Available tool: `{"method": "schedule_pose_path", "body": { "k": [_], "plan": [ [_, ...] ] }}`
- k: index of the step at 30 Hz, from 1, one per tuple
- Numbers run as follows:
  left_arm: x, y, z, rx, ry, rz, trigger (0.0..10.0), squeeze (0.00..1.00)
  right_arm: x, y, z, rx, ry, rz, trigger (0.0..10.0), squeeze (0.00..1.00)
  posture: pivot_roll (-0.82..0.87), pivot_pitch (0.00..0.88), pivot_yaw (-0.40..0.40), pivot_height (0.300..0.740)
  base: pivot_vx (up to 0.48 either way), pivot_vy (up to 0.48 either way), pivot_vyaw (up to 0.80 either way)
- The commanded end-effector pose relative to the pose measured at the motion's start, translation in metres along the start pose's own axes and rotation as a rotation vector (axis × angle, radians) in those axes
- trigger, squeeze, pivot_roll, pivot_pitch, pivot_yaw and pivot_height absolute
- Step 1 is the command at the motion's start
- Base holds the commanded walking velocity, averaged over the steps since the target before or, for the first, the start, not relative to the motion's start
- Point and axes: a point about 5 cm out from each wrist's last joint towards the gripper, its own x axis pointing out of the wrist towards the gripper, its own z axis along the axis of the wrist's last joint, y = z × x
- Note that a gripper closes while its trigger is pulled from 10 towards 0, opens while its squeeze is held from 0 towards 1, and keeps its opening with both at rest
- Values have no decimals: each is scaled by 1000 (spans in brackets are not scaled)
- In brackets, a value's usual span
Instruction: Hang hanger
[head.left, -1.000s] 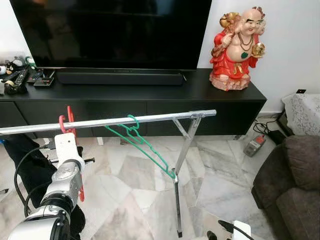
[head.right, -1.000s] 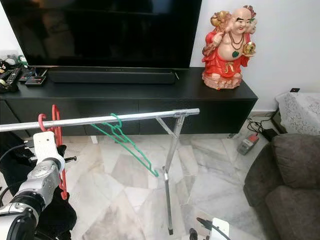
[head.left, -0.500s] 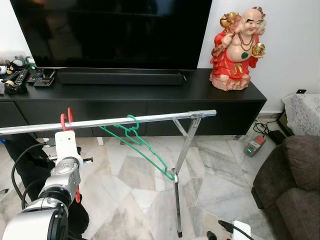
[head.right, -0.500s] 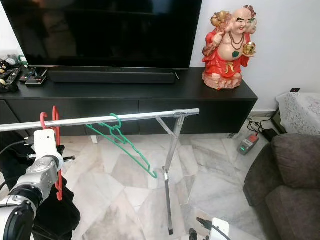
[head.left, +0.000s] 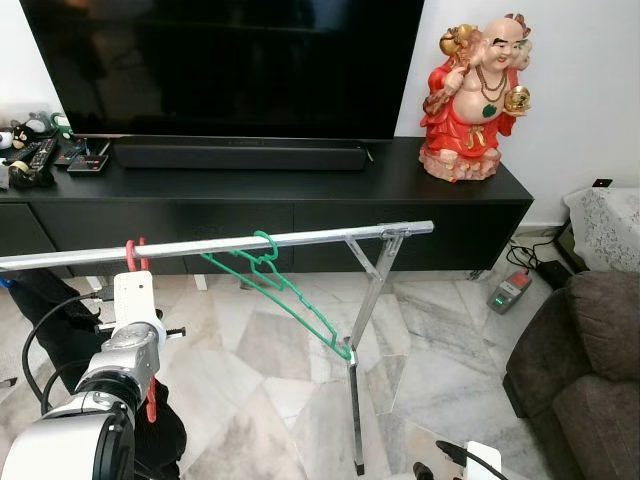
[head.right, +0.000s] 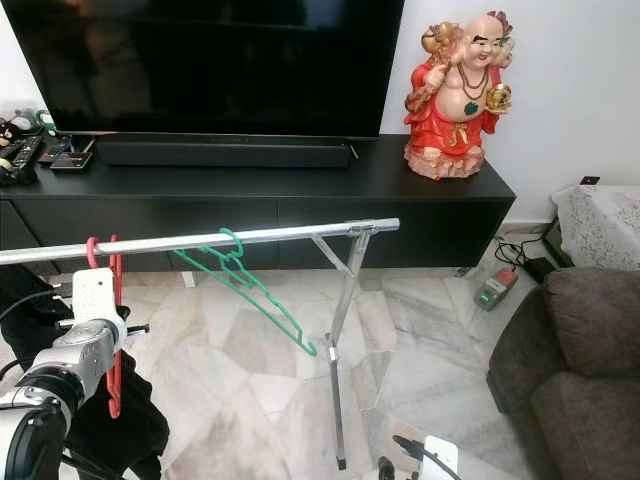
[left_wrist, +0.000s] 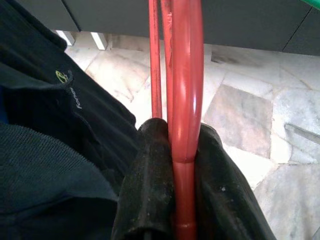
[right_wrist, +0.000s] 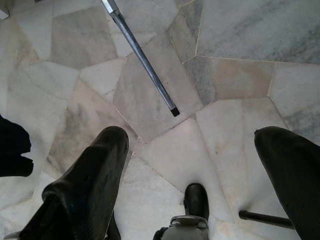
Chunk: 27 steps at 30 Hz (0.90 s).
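A red hanger (head.left: 133, 252) has its hook over the silver rail (head.left: 300, 237) of a clothes rack, near the rail's left end. A dark garment (left_wrist: 45, 150) is behind it. My left gripper (left_wrist: 182, 150) is just below the rail, shut on the red hanger's stem, with a black finger (left_wrist: 150, 165) on each side. A green hanger (head.left: 285, 293) hangs empty and tilted at the rail's middle. My right gripper (right_wrist: 192, 145) hangs low over the marble floor, fingers wide apart and holding nothing.
The rack's slanted leg (head.left: 365, 320) stands on the marble floor ahead. Behind it are a black TV console (head.left: 300, 190) with a TV and a red figurine (head.left: 470, 95). A brown sofa (head.left: 590, 350) is at the right, and a power strip (head.left: 510, 292) lies near it.
My left gripper has come down with the red hanger. Its hook, which stood above the rail, now sits over the rail. The green hanger has barely moved.
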Motion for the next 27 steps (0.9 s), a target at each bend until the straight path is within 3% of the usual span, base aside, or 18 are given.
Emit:
{"method": "schedule_pose_path", "body": {
  "k": [1,4,9,11,18,27],
  "plan": [
    [0,3,-12,36,64,4,10000,0,-1,-2,-4,7,16,-8,10000,0,-15,45,-45,740,0,0,0],
    [-2,2,-27,69,104,-14,10000,0,-1,-1,-5,7,18,-5,10000,0,-16,47,-40,740,0,0,0],
    [-3,3,-32,83,117,-26,10000,0,-1,-1,-5,9,17,-5,10000,0,-15,48,-37,740,0,0,0],
    [-4,11,-40,118,129,-25,10000,0,-1,0,-6,9,19,-5,10000,0,-6,54,-34,740,0,0,0],
    [-5,27,-44,164,134,-16,10000,0,-1,1,-7,9,18,-3,10000,0,-1,55,-25,740,0,0,0],
    [-10,25,-49,167,125,-42,10000,0,-1,2,-6,5,17,3,10000,0,3,46,-24,740,0,0,0]
  ]
}}
